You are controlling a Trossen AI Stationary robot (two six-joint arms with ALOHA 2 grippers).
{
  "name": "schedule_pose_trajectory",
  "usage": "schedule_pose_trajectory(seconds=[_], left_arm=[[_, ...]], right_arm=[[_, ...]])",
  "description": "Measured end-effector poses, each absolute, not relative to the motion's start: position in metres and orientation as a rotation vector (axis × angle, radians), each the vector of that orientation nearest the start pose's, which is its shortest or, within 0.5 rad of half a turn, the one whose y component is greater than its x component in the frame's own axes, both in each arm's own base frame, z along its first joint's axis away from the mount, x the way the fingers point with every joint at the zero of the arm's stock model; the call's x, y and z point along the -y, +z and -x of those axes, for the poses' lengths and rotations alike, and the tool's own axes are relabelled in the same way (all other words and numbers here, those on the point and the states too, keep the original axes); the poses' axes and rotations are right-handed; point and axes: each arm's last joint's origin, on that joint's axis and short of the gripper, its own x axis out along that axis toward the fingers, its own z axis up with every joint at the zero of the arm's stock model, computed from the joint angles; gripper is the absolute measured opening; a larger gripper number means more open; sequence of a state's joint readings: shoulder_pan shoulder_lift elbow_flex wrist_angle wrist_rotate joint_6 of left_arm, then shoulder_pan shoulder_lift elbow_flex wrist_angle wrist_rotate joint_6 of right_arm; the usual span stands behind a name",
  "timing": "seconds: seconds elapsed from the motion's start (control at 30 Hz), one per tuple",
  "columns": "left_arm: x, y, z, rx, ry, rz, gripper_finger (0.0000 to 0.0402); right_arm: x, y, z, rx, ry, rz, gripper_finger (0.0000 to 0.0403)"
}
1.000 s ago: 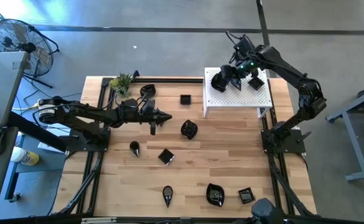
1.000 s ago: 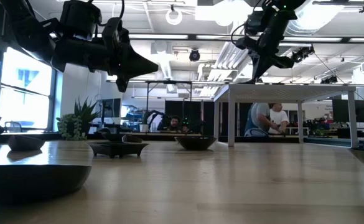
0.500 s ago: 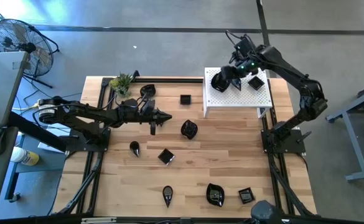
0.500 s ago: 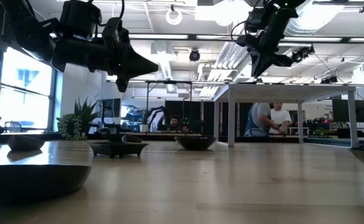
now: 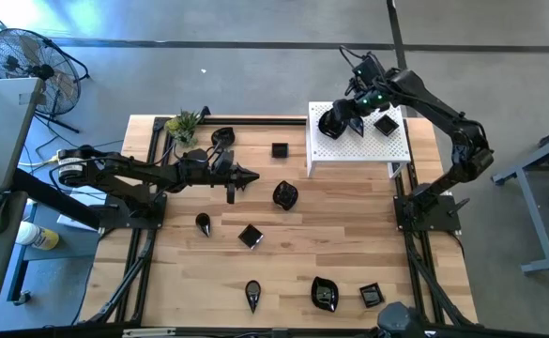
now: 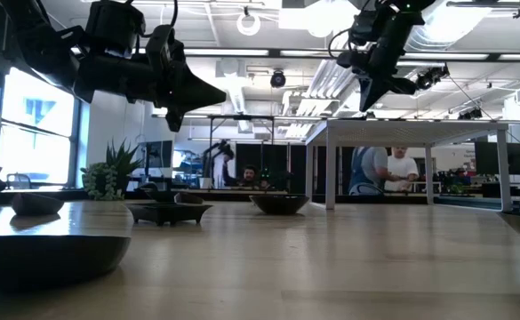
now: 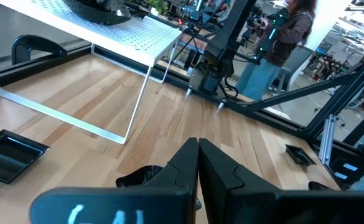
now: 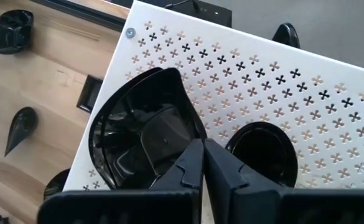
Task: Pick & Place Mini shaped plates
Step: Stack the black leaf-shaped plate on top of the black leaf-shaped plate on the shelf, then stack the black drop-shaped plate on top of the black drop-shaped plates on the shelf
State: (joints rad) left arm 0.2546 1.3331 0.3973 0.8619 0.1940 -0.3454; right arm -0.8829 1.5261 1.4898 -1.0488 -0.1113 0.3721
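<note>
Bright, even overhead light; sharp.

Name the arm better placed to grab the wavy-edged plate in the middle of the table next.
Left. The left gripper hangs just beside the wavy-edged plate, fingers shut and empty. The right gripper is over the white platform, above the plates stacked there.

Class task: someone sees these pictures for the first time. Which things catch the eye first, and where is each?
The white platform at the table's far right edge stands out, with black dishes on it and the right pincer, shut, above them. More black dishes lie scattered over the wooden table; the left pincer, shut, hangs above its left half.
</note>
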Motion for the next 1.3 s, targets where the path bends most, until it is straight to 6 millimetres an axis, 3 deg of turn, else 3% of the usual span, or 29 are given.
schedule_pose_trajectory(seconds=[0.4,0.7,0.83,1.07,1.17,1.3], left_arm=[[-0.057,0.191,-0.241,-0.061,0.072,0.362,0.0009],[-0.057,0.191,-0.241,-0.061,0.073,0.362,0.0009],[-0.057,0.191,-0.241,-0.064,0.073,0.362,0.0009],[-0.057,0.188,-0.241,-0.09,0.077,0.363,0.0009],[-0.057,0.188,-0.241,-0.092,0.068,0.361,0.0009],[-0.056,0.188,-0.24,-0.103,0.062,0.333,0.0009]], right_arm=[[0.239,0.32,-0.2,-0.893,-0.891,-0.843,0.0001],[0.24,0.322,-0.202,-0.857,-0.858,-0.835,0.0001],[0.235,0.324,-0.207,-0.896,-0.832,-0.735,0.0],[0.21,0.339,-0.228,-0.893,-0.78,-0.433,0.0],[0.187,0.349,-0.235,-0.749,-0.755,-0.309,0.0],[0.144,0.342,-0.232,-0.535,-0.638,-0.262,0.0]])
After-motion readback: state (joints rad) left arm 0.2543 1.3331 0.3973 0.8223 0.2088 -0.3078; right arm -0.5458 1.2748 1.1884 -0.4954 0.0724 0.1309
